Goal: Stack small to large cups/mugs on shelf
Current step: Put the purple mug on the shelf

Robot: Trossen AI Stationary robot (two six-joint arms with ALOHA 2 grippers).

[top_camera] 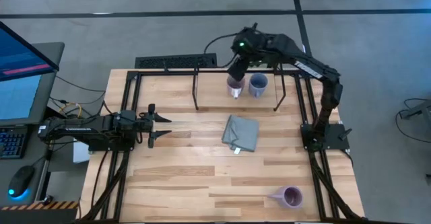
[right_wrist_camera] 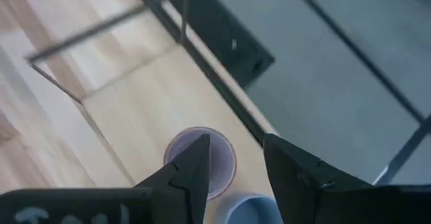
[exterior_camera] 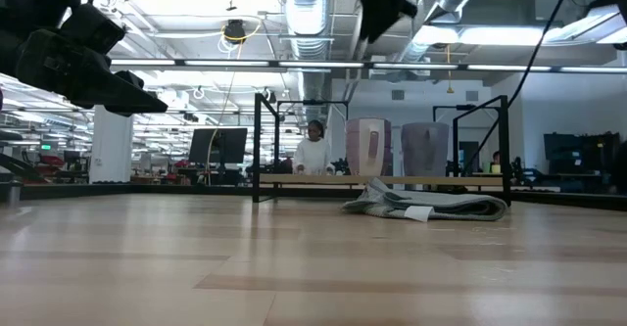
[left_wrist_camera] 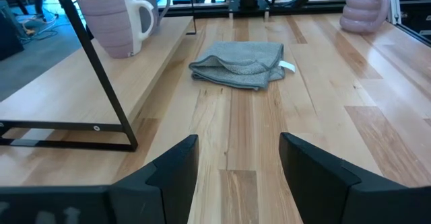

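Observation:
A pale lavender mug [top_camera: 235, 87] and a blue-grey mug [top_camera: 258, 84] stand side by side on the light board of the black rod shelf [top_camera: 196, 89] at the table's far side. They also show in the low view, the lavender mug [exterior_camera: 367, 148] left of the blue-grey mug [exterior_camera: 426, 148]. A deeper purple mug [top_camera: 291, 197] stands on the table near the front right corner. My right gripper [right_wrist_camera: 236, 146] is open and hangs well above the lavender mug [right_wrist_camera: 202, 160], touching nothing. My left gripper [left_wrist_camera: 239, 150] is open and empty at the table's left side.
A folded grey cloth [top_camera: 241, 132] lies mid-table in front of the shelf. The shelf's upright rods [left_wrist_camera: 94, 62] stand around the mugs. Bare wood lies between my left gripper [top_camera: 158, 124] and the cloth. A person [exterior_camera: 313, 150] shows in the room behind.

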